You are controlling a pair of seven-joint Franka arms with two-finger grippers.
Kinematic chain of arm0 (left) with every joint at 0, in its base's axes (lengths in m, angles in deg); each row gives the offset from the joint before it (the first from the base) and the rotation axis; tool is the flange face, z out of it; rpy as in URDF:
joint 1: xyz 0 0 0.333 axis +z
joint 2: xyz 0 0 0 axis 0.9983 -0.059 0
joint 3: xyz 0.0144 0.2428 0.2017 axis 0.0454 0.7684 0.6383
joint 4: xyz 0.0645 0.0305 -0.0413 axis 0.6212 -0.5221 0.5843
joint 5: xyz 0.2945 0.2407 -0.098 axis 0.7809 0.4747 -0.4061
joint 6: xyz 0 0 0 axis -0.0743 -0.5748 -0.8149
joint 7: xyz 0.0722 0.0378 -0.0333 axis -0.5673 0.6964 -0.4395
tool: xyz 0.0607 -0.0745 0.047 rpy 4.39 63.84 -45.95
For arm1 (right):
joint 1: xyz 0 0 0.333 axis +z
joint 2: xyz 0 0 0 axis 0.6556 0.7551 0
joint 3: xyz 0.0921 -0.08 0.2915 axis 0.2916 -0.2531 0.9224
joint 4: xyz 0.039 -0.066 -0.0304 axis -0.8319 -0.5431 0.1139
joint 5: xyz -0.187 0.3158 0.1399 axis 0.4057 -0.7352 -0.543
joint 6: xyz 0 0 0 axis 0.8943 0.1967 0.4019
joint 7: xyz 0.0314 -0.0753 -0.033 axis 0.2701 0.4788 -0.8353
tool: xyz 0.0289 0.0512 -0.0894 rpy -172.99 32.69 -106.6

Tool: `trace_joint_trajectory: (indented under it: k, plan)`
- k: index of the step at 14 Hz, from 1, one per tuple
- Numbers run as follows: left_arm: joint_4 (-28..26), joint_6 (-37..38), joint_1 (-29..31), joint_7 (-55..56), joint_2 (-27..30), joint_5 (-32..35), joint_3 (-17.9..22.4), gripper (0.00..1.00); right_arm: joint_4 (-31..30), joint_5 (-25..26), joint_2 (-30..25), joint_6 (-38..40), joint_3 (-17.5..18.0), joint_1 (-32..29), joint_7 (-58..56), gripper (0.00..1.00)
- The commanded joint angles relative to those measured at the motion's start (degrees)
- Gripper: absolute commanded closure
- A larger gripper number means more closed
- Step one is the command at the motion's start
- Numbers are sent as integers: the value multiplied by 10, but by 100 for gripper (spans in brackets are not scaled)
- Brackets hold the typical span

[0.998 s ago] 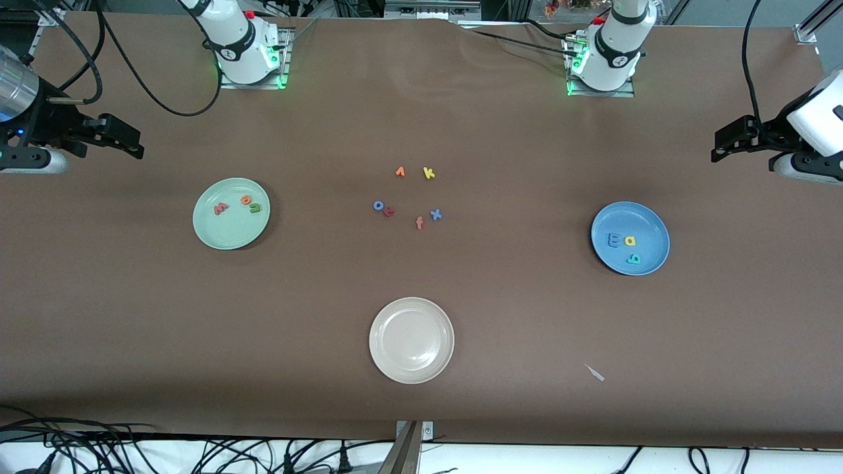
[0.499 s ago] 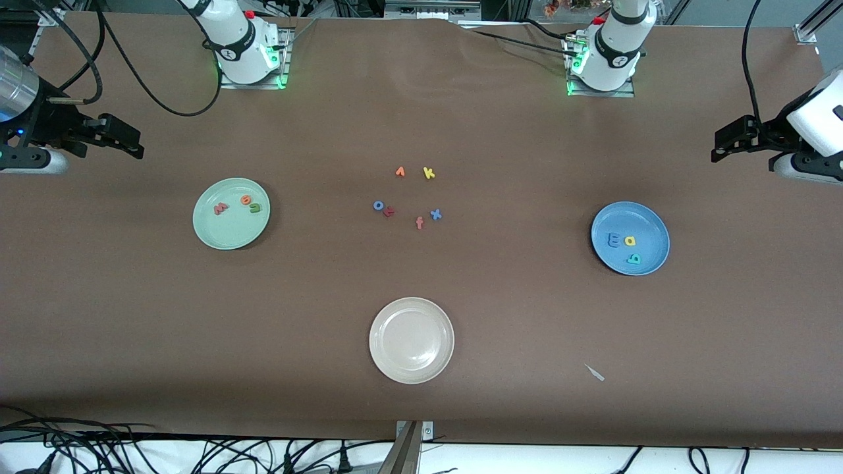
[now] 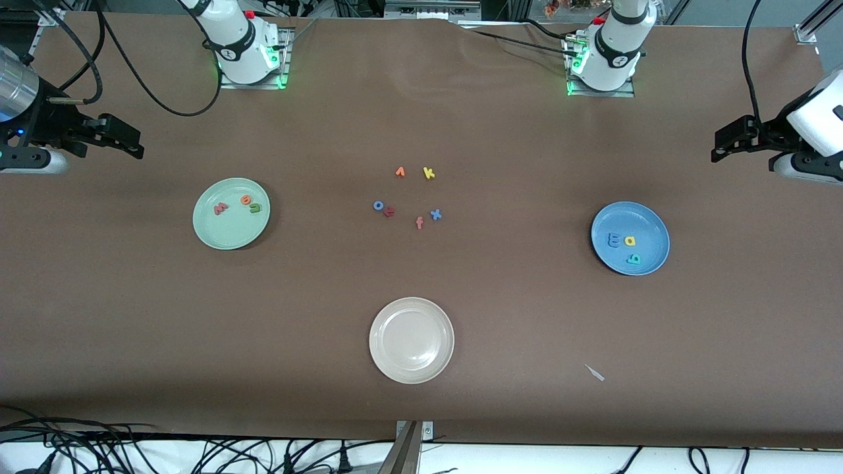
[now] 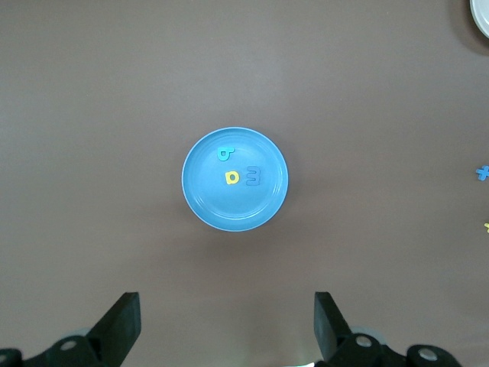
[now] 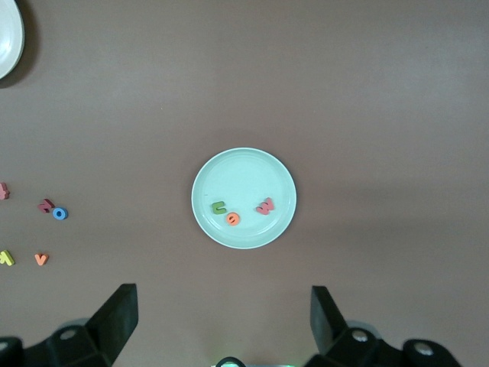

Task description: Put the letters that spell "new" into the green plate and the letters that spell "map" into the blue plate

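Observation:
The green plate [image 3: 227, 234] lies toward the right arm's end and holds the pinkish-red w [image 3: 220, 209], orange e [image 3: 245, 199] and olive n [image 3: 255, 208]. The blue plate [image 3: 649, 230] lies toward the left arm's end with the blue m [image 3: 614, 240], yellow a [image 3: 630, 241] and teal p [image 3: 632, 259] in it. My right gripper [image 3: 137, 143] hangs open and empty high above the green plate [image 5: 244, 172]. My left gripper [image 3: 718, 146] is open and empty high above the blue plate [image 4: 229, 210]. Both arms wait.
A cream-white plate [image 3: 379, 339] sits nearer the front camera, midway along the table. Loose letters lie at the middle: orange v [image 3: 400, 172], yellow k [image 3: 429, 173], blue o [image 3: 378, 205], pink f [image 3: 419, 223], blue x [image 3: 435, 214]. A small pale scrap [image 3: 595, 372] lies near the front edge.

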Motion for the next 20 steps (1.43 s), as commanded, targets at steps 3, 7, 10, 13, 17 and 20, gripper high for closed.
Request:
trace_joint_trajectory:
  k: [3, 7, 10, 13, 17, 20]
  plan:
    - [11, 4, 4, -11, -2, -11, 0, 0, 16, -10, 5, 14, 0, 3, 5, 0]
    - [11, 4, 4, -11, -2, -15, 0, 0, 15, -9, 5, 14, 0, 4, 2, 0]
    - [11, 4, 4, -11, -2, -17, 0, 0, 15, -9, 5, 15, 0, 4, 2, 0]
    - [11, 4, 4, -11, -2, -16, 0, 0, 13, -9, 5, 21, 0, 4, 4, 0]
    - [11, 3, 4, -11, -2, -13, 0, 0, 13, -8, 5, 22, 1, 4, 5, 0]
    - [11, -3, 4, -11, -2, -12, 0, 0, 13, -8, 5, 22, 1, 4, 5, 0]
